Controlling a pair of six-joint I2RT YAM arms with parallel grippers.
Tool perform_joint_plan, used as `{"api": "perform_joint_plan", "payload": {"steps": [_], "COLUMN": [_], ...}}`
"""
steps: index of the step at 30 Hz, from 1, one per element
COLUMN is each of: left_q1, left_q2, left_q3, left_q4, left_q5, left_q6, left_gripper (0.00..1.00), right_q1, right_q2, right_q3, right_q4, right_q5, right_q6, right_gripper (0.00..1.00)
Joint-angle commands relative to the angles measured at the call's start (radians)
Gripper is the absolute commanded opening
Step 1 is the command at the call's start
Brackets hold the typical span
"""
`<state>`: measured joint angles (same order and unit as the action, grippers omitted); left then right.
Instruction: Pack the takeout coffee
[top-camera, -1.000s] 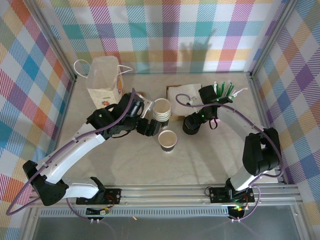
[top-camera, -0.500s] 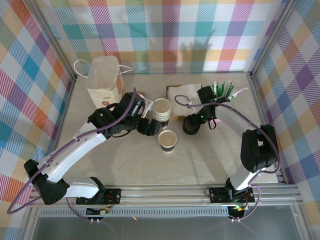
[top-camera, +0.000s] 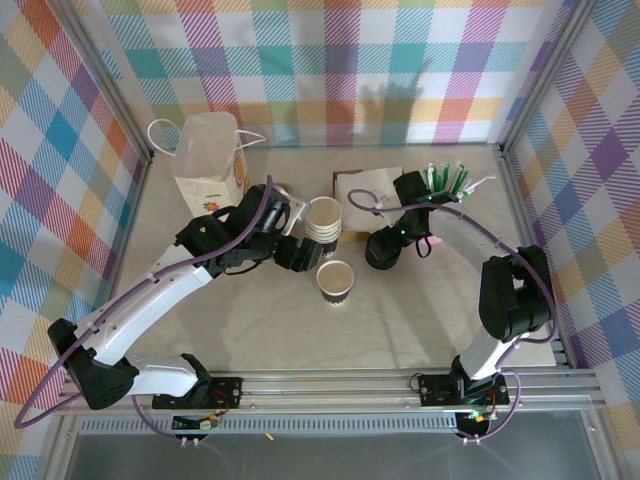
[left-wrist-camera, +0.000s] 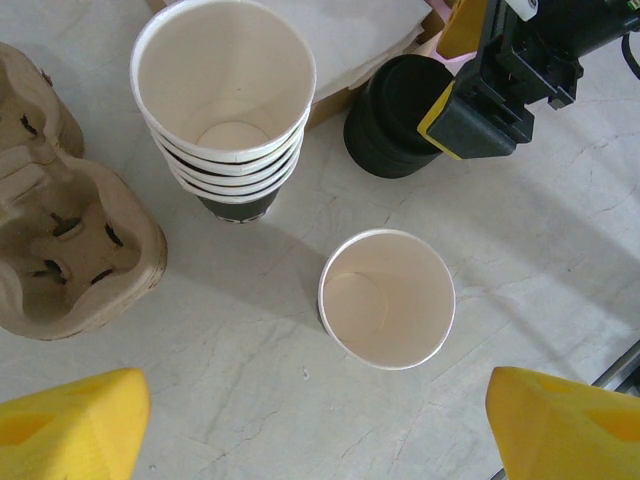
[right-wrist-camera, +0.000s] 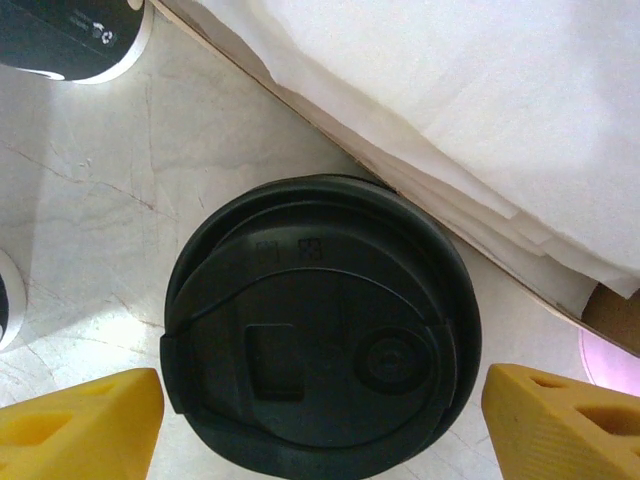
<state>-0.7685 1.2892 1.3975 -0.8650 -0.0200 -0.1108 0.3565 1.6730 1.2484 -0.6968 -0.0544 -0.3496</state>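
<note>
So far: judging by the layout, packing is at an early stage; nothing looks packed and the coffee has no lid.
Lone paper cup (left-wrist-camera: 387, 298): stands upright and open-topped on the table, just in front of the stack of cups (left-wrist-camera: 223, 95), apart from it.
Stack of black lids (right-wrist-camera: 320, 330): sits beside the pile of white napkins (right-wrist-camera: 450, 100), well within reach of the lone cup.
Right gripper (right-wrist-camera: 320, 420): jaws spread wide, one yellow fingertip on either side of the lid stack, gripping nothing.
Left gripper (left-wrist-camera: 320, 430): jaws wide apart and empty, hovering near the lone cup.
Cardboard cup carrier (left-wrist-camera: 60, 250): lies left of the cup stack, its wells empty.
Paper bag (top-camera: 208, 160): stands at the far left, handles up.
Left to do: likely take one lid, press it onto the lone cup, then move the closed cup into the carrier or bag.
</note>
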Motion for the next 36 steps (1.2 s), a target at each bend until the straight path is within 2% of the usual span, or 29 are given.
{"api": "perform_joint_plan", "payload": {"steps": [1,26,36], "left_q1": [0.008,0.008,0.008], "left_q2": [-0.021,-0.046,-0.055], "left_q3": [0.006,-0.018,-0.024], "left_q4": [-0.028,-0.029,-0.031], "left_q5": [-0.015,-0.027,-0.031], "left_q6": [0.011,0.010,0.007], "left_gripper": [0.87,0.87,0.87], "right_q1": [-0.002,0.018,0.040], "right_q2": [0.013,0.053,0.018], "right_q3": [0.032,0.050,0.051], "right_q4": [-0.012,-0.025,-0.032], "right_q5": [-0.018,0.020,0.046], "right_q6": [-0.009,0.000,-0.002], "right_gripper": [0.83,0.82,0.83]}}
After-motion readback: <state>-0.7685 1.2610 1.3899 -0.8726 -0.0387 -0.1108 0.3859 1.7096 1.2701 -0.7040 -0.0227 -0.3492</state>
